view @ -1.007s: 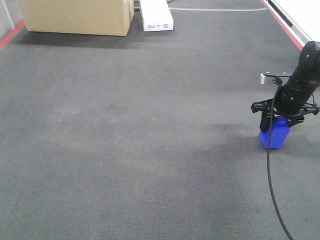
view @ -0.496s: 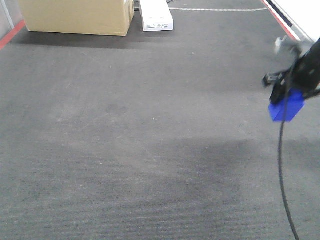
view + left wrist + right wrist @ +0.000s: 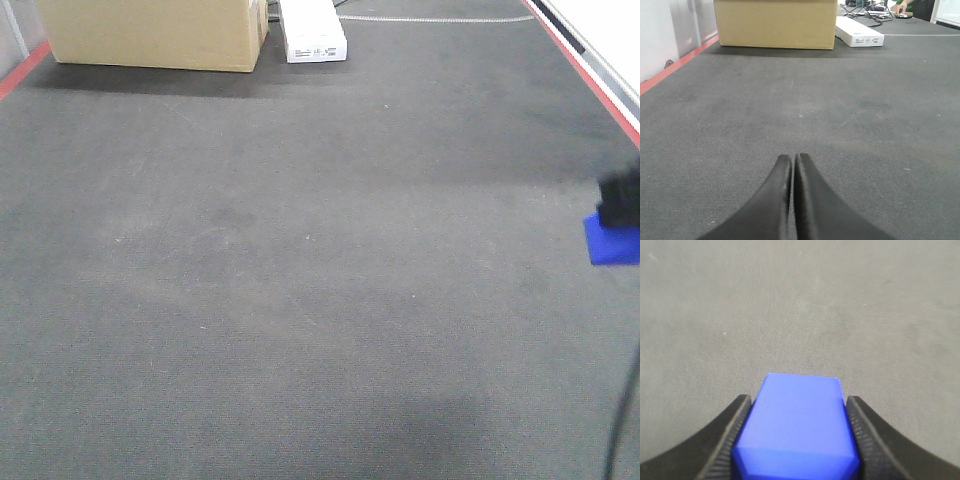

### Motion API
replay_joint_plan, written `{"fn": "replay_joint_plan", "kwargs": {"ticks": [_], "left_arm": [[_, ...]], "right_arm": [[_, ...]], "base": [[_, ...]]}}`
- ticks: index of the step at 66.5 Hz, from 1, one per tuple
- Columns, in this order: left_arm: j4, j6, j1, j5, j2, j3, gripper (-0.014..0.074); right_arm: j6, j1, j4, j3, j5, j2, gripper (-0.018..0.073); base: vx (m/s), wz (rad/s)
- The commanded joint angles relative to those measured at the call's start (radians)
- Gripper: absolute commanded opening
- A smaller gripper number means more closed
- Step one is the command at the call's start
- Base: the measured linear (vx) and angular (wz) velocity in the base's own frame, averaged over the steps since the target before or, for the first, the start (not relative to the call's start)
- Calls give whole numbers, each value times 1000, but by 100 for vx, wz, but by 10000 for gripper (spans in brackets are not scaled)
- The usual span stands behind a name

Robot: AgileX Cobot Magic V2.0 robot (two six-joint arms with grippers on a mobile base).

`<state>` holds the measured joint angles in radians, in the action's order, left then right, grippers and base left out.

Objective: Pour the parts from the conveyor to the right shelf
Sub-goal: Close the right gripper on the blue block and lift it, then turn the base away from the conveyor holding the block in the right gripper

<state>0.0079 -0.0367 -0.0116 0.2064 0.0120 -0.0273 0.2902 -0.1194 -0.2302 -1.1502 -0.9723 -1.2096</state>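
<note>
- My right gripper (image 3: 798,401) is clamped on the blue block (image 3: 797,432), held above the grey conveyor (image 3: 300,250) near its right edge.
- My left gripper (image 3: 791,167) is pressed together, empty.
- I judge a firm squeeze and a level carry best; the shelf is out of view.
- The block looks near-cubic with no clear long axis, and its stub is hidden.

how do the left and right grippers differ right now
The left gripper is shut on nothing, its fingers pressed together; the right gripper is shut on the blue block. The left one lies low, looking along the conveyor toward a cardboard box; the right one looks down on the conveyor from above. Both have black, curved fingers.
</note>
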Motion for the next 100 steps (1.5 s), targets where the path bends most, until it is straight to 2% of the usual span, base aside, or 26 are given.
{"fn": "replay_joint_plan", "kwargs": {"ticks": [1,9,13,31,47,58,71,79,90,100], "left_arm": [[-8,-8,6,-79,10,19,-6],[-8,-8,6,-79,10,19,-6],[-8,-8,6,-79,10,19,-6],[-8,-8,6,-79,10,19,-6],[-8,-8,6,-79,10,19,-6],[-8,-8,6,-79,10,19,-6],[-8,-8,6,-79,10,19,-6],[-8,-8,6,-79,10,19,-6],[-8,-8,6,-79,10,19,-6],[-8,-8,6,-79,10,19,-6]], "right_arm": [[11,-1,-27,127,219,176,-5],[11,-1,-27,320,393,368,-5],[11,-1,-27,404,437,458,-5],[11,-1,-31,614,469,698,-5],[30,-1,-46,718,561,872,-5],[55,-1,-46,783,558,966,-5],[179,-1,-46,829,611,1040,-5],[191,-1,-56,830,612,1041,-5],[152,-1,-122,830,611,1041,-5],[144,-1,-219,830,608,1041,-5]], "base": [[0,0],[0,0],[0,0],[0,0],[0,0],[0,0],[0,0],[0,0],[0,0],[0,0]]}}
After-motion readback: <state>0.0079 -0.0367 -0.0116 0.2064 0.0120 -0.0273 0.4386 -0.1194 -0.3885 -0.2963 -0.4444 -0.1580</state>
